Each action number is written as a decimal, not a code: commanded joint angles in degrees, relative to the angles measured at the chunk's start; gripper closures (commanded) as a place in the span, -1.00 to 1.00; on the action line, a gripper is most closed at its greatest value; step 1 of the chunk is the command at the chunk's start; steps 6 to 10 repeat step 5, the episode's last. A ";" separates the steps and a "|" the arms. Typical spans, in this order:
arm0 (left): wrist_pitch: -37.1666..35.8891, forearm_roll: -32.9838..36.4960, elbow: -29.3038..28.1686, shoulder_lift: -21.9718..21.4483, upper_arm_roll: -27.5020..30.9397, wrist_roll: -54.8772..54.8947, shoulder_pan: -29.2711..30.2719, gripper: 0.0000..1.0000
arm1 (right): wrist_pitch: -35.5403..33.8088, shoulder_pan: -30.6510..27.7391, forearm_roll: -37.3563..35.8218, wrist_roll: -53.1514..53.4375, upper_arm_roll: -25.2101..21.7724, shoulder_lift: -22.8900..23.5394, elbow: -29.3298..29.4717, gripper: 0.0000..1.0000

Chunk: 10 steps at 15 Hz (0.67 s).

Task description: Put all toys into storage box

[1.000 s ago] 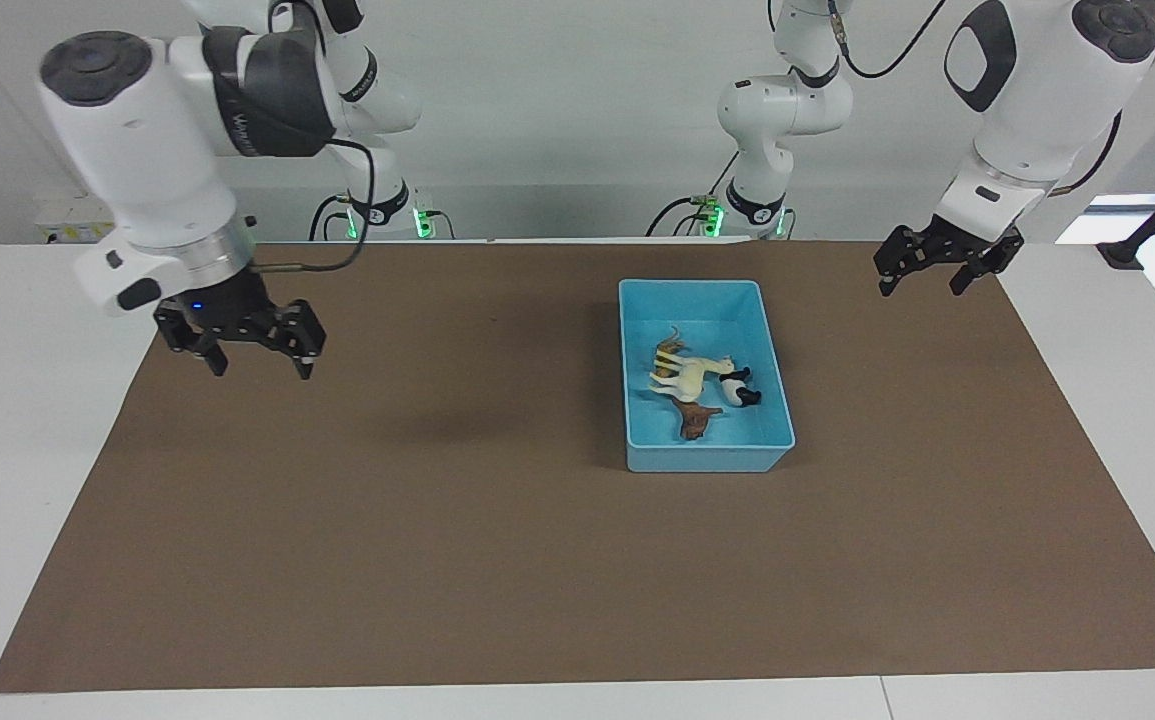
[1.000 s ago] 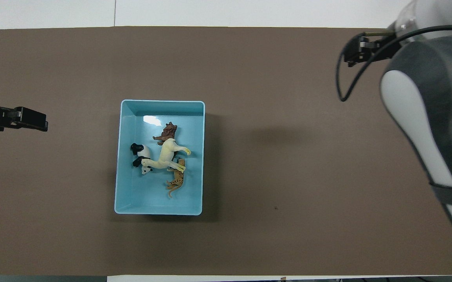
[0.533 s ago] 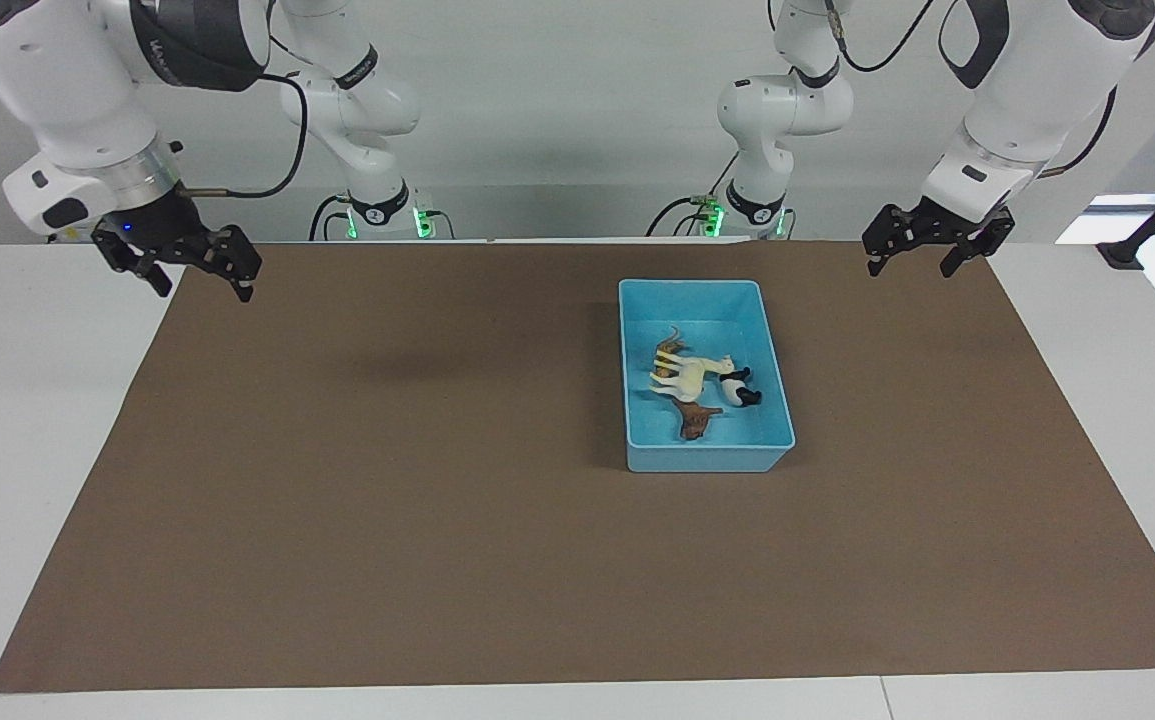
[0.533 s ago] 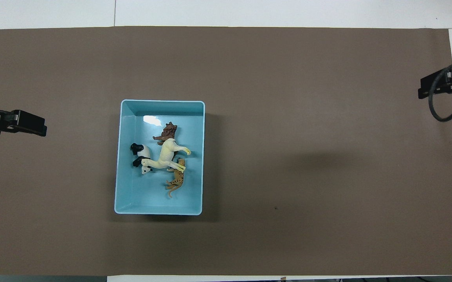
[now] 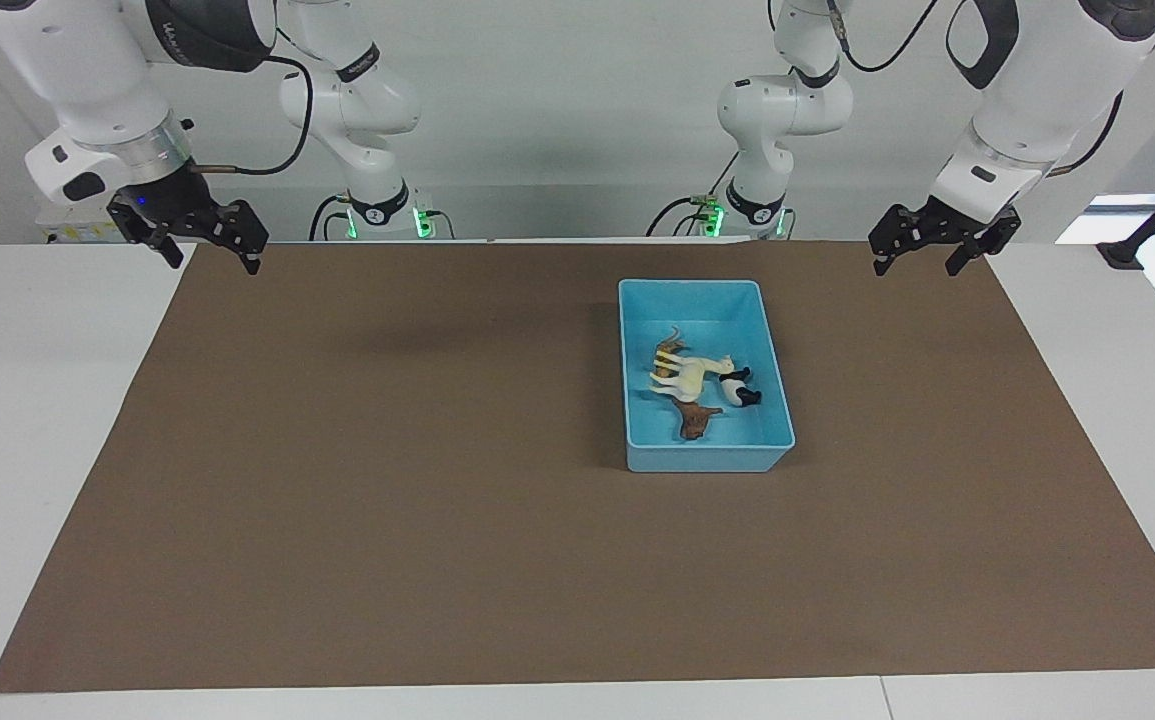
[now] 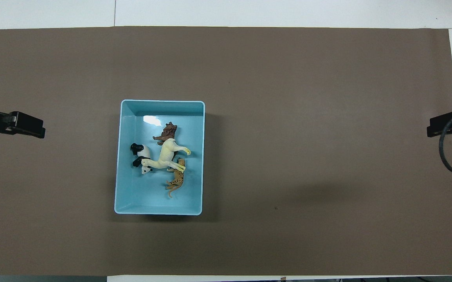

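Note:
The light blue storage box (image 5: 707, 458) (image 6: 143, 197) sits on the brown mat, toward the left arm's end. All the toys lie inside it in a cluster: an orange striped tiger (image 5: 668, 352) (image 6: 177, 180), a cream long-necked animal (image 5: 689, 375) (image 6: 165, 156), a black-and-white panda (image 5: 739, 390) (image 6: 137, 153) and a brown lion (image 5: 697, 418) (image 6: 168, 131). My left gripper (image 5: 917, 265) (image 6: 34, 129) hangs open and empty over the middle of the mat's edge at its own end. Over the mat's edge at the other end, my right gripper (image 5: 214, 262) (image 6: 431, 131) is raised, open and empty.
The brown mat (image 5: 387, 480) covers most of the white table (image 5: 37, 420). Both arm bases (image 5: 377, 210) stand at the table's edge by the wall. A black stand (image 5: 1127, 250) sits at the left arm's end.
My right gripper has drawn back from over the mat to the edge at its own end. The left gripper has shifted only slightly. The toys have not moved.

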 commanded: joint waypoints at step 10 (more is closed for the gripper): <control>-0.71 -0.40 -0.32 -0.68 0.24 0.32 -0.12 -1.00 | -0.47 -1.27 3.81 -0.64 -0.16 0.65 1.37 -1.00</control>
